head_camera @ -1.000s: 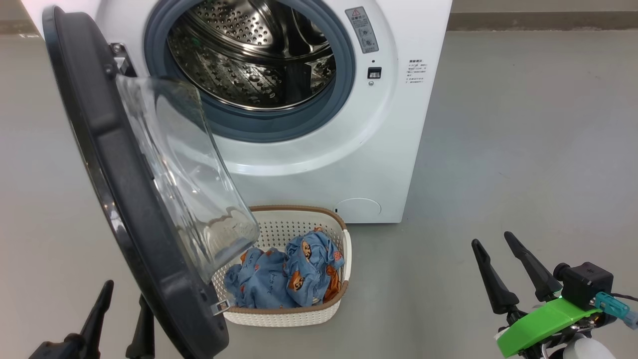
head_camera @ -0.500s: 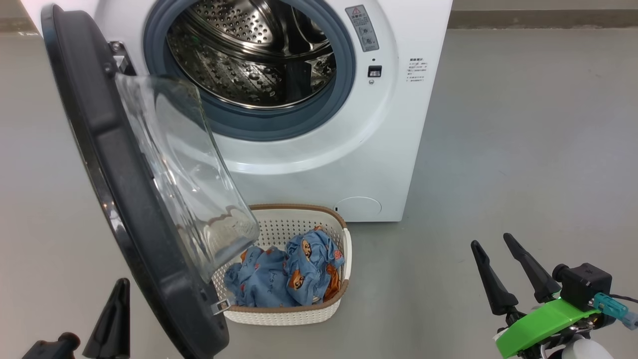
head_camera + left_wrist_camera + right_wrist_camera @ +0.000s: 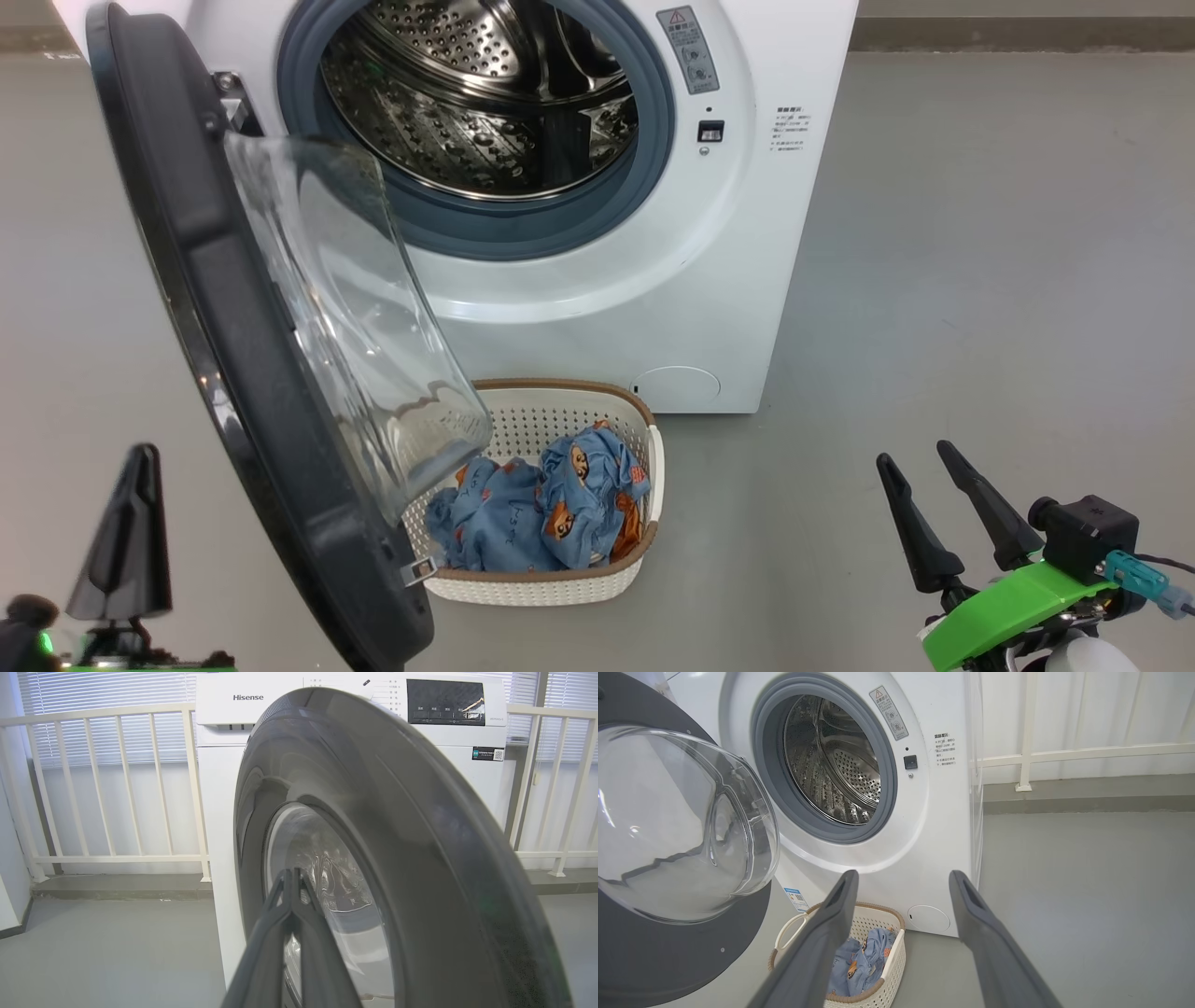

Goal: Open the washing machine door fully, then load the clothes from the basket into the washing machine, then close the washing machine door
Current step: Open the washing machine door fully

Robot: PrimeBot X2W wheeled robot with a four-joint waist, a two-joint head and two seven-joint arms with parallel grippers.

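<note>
Grippers lie nearest, at the lower corners of the head view. The left gripper [image 3: 142,457], two long dark fingers on an arm cut off by the bottom edge, has its jaws clenched tip to tip on nothing. In its wrist view they point at the outer face of the large round washing machine door [image 3: 373,788], a glossy black rim around a clear bulging glass bowl; whether they touch it I cannot tell. The right gripper [image 3: 913,455], green bracket behind it, has its jaws released and spread wide, grasping nothing, above open grey floor [image 3: 980,280] that runs unbroken along the machine's right side. Between the two, the door stands swung well out toward the robot. Its lower edge leaves the frame, and its bowl overhangs and hides the left part of the small cream-white perforated plastic basket [image 3: 551,425] with brown rim. That basket stands on the floor just before the machine, the blue bear-printed clothes [image 3: 532,513] bunched inside it. Behind, the big white front-loading washing machine [image 3: 709,308] shows its steel perforated drum [image 3: 485,103], top cut off.
</note>
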